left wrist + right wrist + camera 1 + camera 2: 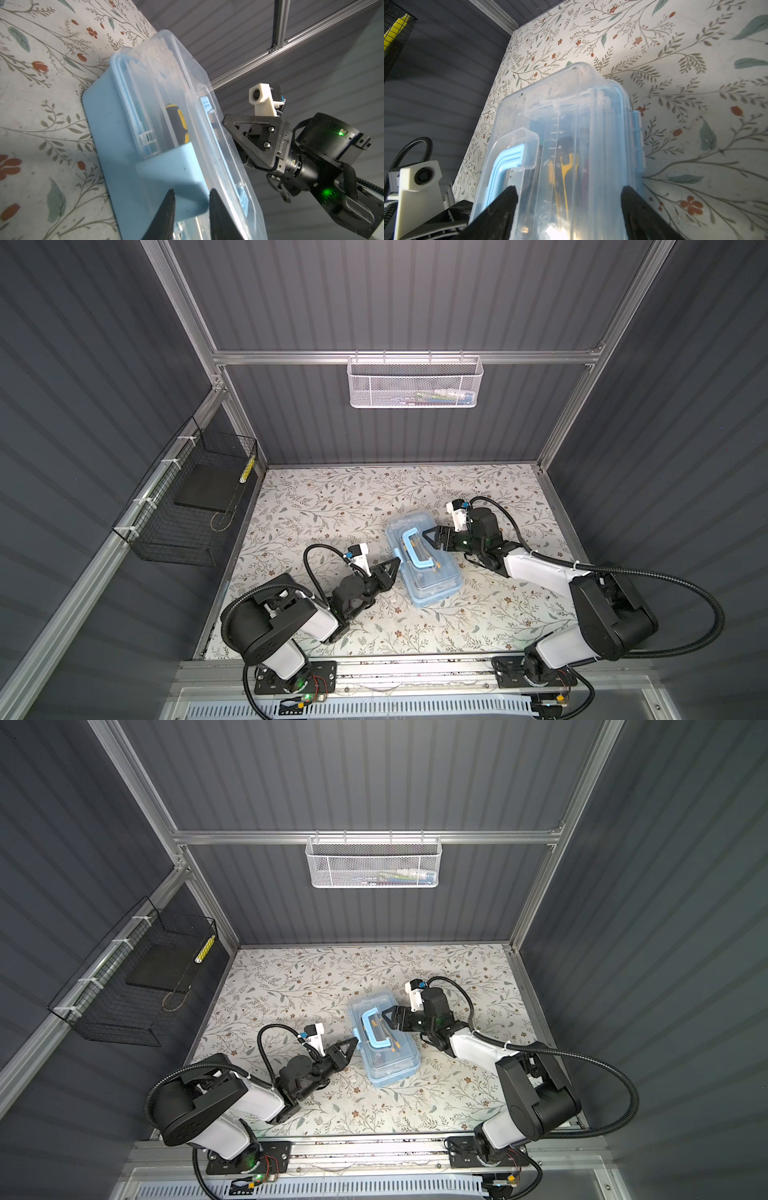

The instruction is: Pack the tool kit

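Black right gripper [569,209] straddles the tool kit [432,572] from its right side

Tool kit [422,562] blocks mid table [332,497]; rear free.

A white metal mesh basket [414,382] hangs from the aluminium rail across the back wall, with a few small colourful items lying inside, too blurred to name. Left of that basket and lower, a black wire basket [187,506] is strapped to the side rail, holding a flat black slab [206,489] and a yellow-and-white strip [247,470]. Below the white basket spreads the bench's floral-patterned cover [332,506].
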Robot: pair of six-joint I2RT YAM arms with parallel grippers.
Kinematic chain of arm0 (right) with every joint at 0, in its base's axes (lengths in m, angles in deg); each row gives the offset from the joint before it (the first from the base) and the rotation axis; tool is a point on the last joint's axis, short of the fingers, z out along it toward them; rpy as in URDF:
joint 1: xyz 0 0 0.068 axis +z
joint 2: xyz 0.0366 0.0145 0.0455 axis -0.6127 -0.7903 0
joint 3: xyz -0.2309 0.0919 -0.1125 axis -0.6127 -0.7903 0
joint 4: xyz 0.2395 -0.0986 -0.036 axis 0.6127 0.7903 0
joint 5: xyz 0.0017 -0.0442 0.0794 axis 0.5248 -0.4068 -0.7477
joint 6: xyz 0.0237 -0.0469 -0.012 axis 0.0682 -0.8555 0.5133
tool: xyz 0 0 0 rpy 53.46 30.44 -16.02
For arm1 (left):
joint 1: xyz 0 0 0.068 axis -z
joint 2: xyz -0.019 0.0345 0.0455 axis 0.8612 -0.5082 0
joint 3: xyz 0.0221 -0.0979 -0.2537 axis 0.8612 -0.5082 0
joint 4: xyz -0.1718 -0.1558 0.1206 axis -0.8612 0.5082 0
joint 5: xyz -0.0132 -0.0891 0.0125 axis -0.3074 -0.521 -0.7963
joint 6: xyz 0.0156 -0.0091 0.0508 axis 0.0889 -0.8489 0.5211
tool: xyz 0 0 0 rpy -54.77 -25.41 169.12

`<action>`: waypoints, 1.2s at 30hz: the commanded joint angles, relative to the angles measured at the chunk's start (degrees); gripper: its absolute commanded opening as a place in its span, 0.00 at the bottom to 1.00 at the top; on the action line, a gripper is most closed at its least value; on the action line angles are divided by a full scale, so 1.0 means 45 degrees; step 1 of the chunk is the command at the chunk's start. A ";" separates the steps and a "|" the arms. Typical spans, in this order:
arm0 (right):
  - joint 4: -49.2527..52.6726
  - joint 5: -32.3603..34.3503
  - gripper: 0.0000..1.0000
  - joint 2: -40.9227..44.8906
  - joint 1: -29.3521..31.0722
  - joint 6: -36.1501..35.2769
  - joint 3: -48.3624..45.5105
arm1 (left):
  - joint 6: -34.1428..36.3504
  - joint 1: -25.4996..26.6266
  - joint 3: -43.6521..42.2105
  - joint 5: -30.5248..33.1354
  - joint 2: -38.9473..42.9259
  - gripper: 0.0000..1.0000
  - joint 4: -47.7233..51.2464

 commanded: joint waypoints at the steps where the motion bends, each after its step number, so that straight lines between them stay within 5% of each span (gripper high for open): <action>1: 0.1247 -0.1152 0.80 -0.0504 0.0722 0.0073 -0.0271 | -0.0266 0.0711 -0.0043 -0.1383 0.0152 0.29 -0.0526; 9: 0.1096 -0.1150 0.80 -0.0504 0.0761 0.0137 -0.0378 | 0.0590 0.0711 0.0807 -0.0916 0.2529 0.30 0.4735; 12: 0.1051 -0.1128 0.80 -0.0523 0.0782 0.0151 -0.0344 | 0.0539 0.0693 0.0257 -0.0040 0.2887 0.46 0.4792; 18: 0.1122 -0.1148 0.80 -0.0621 0.0781 0.0093 -0.0279 | 0.1152 0.0660 0.0216 0.0500 0.3501 0.55 0.5475; 20: 0.1157 -0.1110 0.80 -0.0584 0.0782 0.0073 -0.0278 | 0.1125 0.0581 0.0072 0.0800 0.4124 0.66 0.6112; 22: 0.1236 -0.1015 0.80 -0.0527 0.0798 0.0017 -0.0296 | 0.1096 0.0442 -0.0095 0.1387 0.5273 0.76 0.7818; 25: 0.1253 -0.0952 0.80 -0.0504 0.0771 -0.0002 -0.0339 | 0.1370 0.0312 0.0885 0.2931 0.7791 0.99 1.4130; 28: 0.1013 -0.1063 0.81 -0.0614 0.0764 0.0120 -0.0356 | 0.2125 0.0258 0.2028 0.4211 0.9187 0.99 1.8684; 31: 0.0731 -0.1245 0.81 -0.0917 0.0761 0.0252 -0.0232 | 0.2896 0.0244 0.2599 0.4042 0.8944 1.00 2.0116; 36: 0.0747 -0.1275 0.80 -0.1188 0.0768 0.0222 0.0031 | 0.4932 0.0319 0.3219 0.1825 0.5651 1.00 1.8748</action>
